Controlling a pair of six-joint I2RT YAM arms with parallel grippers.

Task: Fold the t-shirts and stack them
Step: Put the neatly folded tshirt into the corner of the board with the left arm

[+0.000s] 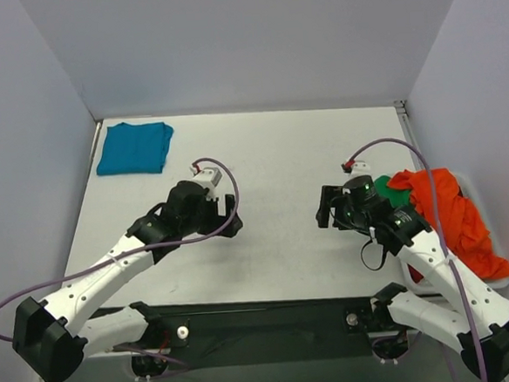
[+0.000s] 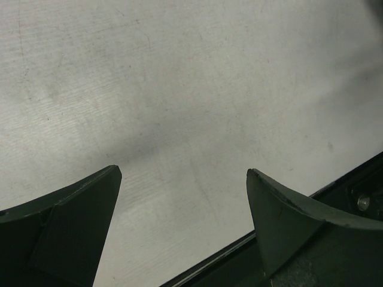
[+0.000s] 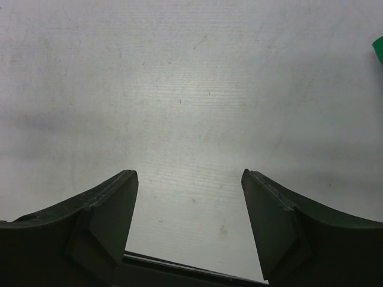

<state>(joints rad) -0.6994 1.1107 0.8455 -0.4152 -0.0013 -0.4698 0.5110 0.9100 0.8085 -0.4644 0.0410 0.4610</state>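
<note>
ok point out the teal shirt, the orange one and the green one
teal t-shirt (image 1: 134,149), top view, middle of the folded cloth
orange-red t-shirt (image 1: 455,216), top view, middle of the crumpled heap
green t-shirt (image 1: 392,190), top view, the patch showing beside the orange-red cloth

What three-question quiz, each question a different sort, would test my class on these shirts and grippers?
1. True or false: the teal shirt lies folded at the far left.
2. The orange shirt is: A) folded flat; B) crumpled at the right; C) held by a gripper.
3. Fill in: the left gripper and right gripper are both ____.
Key: 1 true; 2 B; 3 open.
</note>
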